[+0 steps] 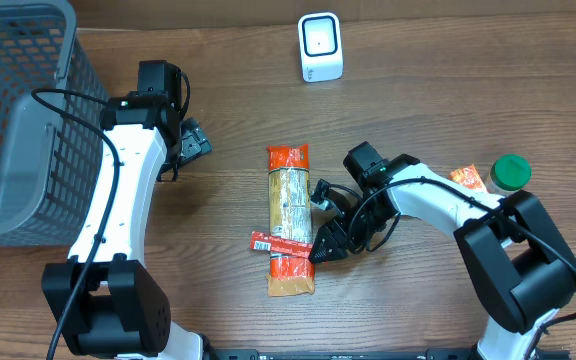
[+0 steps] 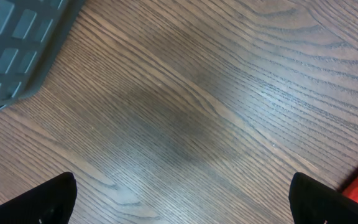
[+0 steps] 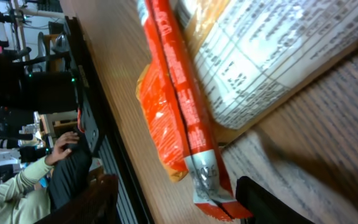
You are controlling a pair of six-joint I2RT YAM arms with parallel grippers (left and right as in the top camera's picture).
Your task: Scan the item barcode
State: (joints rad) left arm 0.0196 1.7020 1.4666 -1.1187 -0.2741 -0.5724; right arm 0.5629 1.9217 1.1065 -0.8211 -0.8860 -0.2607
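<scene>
A long tan and orange snack package (image 1: pixel 290 215) lies in the middle of the table, with a thin red stick pack (image 1: pixel 276 243) lying across its lower part. My right gripper (image 1: pixel 324 247) sits low at the right end of that stick pack. In the right wrist view the stick pack (image 3: pixel 180 87) runs down to its sealed end between my open fingers (image 3: pixel 272 202), close to the right one and far from the left. The printed package (image 3: pixel 272 56) lies behind it. The white scanner (image 1: pixel 320 47) stands at the back. My left gripper (image 1: pixel 191 140) hangs open over bare wood.
A grey mesh basket (image 1: pixel 18 110) fills the left side, its corner (image 2: pixel 17 37) showing in the left wrist view. A green-lidded bottle (image 1: pixel 511 172) and a small orange packet (image 1: pixel 468 178) lie at the right, behind my right arm.
</scene>
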